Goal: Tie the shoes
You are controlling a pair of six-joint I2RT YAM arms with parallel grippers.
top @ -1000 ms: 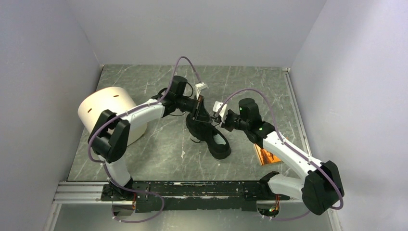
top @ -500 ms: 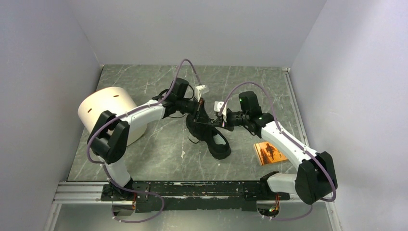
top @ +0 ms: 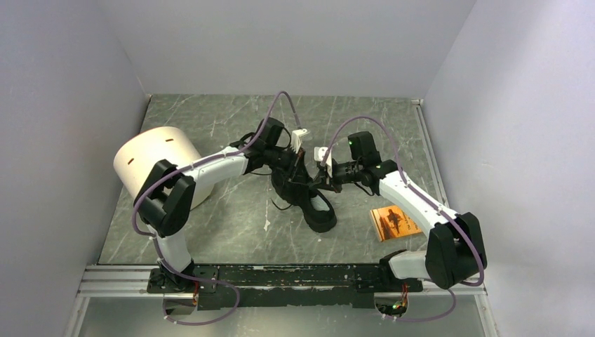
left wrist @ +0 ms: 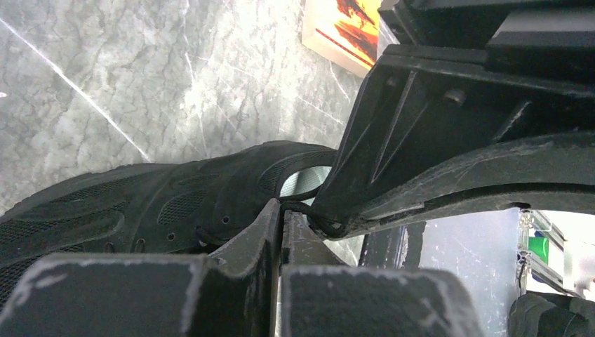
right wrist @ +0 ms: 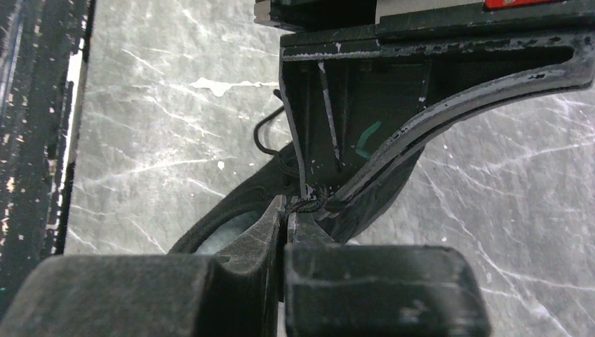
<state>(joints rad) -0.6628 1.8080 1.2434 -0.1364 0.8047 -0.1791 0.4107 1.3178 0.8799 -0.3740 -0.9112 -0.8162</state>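
The all-black sneaker (top: 310, 202) lies mid-table, heel toward the near edge. Its pale insole (left wrist: 306, 182) shows in the left wrist view. My left gripper (top: 300, 167) and right gripper (top: 320, 180) meet tip to tip just above the lacing. In the left wrist view my left gripper (left wrist: 282, 210) is shut, with a thin black lace (left wrist: 307, 208) running from its tips to the right gripper's finger (left wrist: 449, 175). In the right wrist view my right gripper (right wrist: 286, 208) is shut on a lace strand (right wrist: 311, 203) against the left gripper's finger (right wrist: 337, 119). A loose lace loop (right wrist: 264, 137) lies left of the shoe (right wrist: 231, 203).
A white cylinder (top: 160, 163) stands at the left beside the left arm. An orange booklet (top: 394, 222) lies right of the shoe, under the right forearm; it also shows in the left wrist view (left wrist: 345, 28). Walls enclose three sides; a metal rail (top: 281, 277) runs along the near edge.
The right forearm shifted away from the near edge, uncovering more of the orange booklet. The left gripper moved right and down. The two grippers have drawn together over the laces.
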